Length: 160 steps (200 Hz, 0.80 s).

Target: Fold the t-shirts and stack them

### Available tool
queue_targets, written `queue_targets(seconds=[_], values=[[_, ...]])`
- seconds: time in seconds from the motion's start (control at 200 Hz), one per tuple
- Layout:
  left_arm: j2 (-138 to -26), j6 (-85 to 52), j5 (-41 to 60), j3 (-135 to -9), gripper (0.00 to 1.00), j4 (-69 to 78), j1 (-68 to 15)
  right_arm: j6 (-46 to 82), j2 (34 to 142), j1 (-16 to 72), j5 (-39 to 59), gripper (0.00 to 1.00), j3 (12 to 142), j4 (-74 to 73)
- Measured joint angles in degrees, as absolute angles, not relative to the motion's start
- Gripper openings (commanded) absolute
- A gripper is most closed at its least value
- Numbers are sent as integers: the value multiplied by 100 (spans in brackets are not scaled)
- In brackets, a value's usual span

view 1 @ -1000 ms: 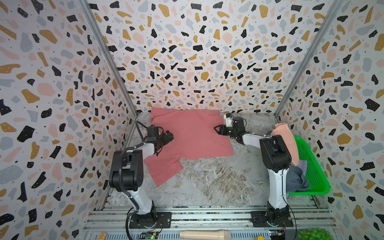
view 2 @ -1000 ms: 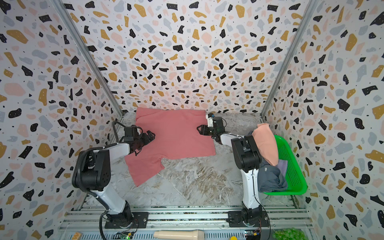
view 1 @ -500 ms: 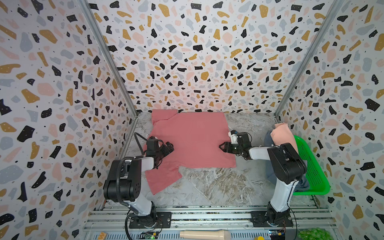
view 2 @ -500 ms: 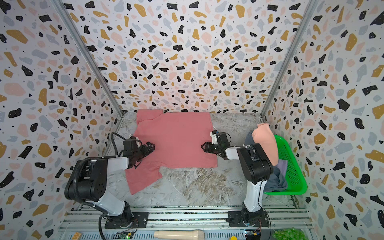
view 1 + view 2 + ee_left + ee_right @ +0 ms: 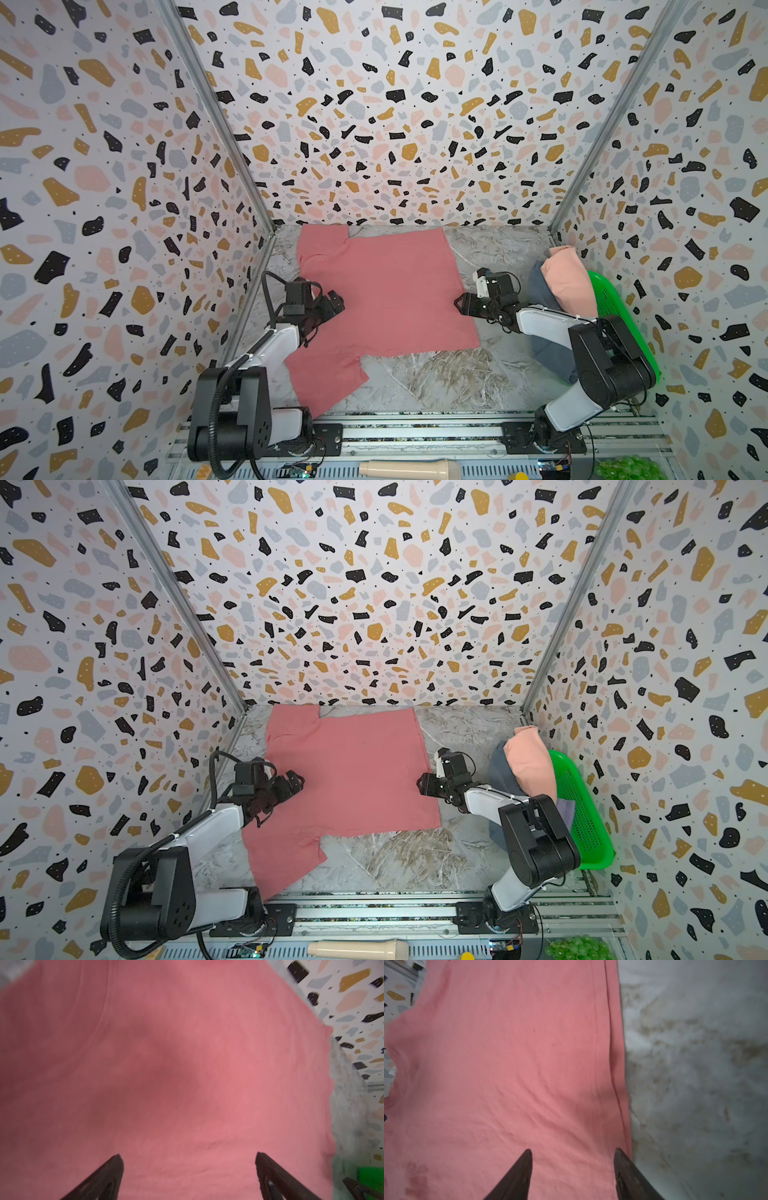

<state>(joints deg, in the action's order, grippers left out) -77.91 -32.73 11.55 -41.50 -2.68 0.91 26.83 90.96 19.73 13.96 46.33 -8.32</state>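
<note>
Lying flat on the marble-patterned tabletop [image 5: 436,374], the rose-red t-shirt [image 5: 390,291] is spread wide and smooth save for faint creases. One short sleeve points to the far left corner, the other to the near left. The left gripper [image 5: 188,1155] hovers over the shirt's left part, its dark tapered fingers spread wide on nothing. The right gripper [image 5: 573,1150] sits at the stitched right edge, fingers parted astride the hem, not pinching. At right, a peach t-shirt [image 5: 567,278] and a slate-blue t-shirt [image 5: 550,353] drape limp over the green perforated basket [image 5: 611,303].
</note>
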Motion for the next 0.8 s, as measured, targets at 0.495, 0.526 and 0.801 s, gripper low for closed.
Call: queue_targets(seconds=[0.495,0.526,0.801], values=[[-13107,-2733,849,-11201,100,-823,130,2554,12197,1951,1988,64,8619,-1907],[-13369,-2733,858,-11561,100,-913,139,2602,12368,1951,2032,64,8685,-1920],[-14202,-3133,864,-12046,100,-1153,290,3033,13133,1953,2344,64,8847,-1894]])
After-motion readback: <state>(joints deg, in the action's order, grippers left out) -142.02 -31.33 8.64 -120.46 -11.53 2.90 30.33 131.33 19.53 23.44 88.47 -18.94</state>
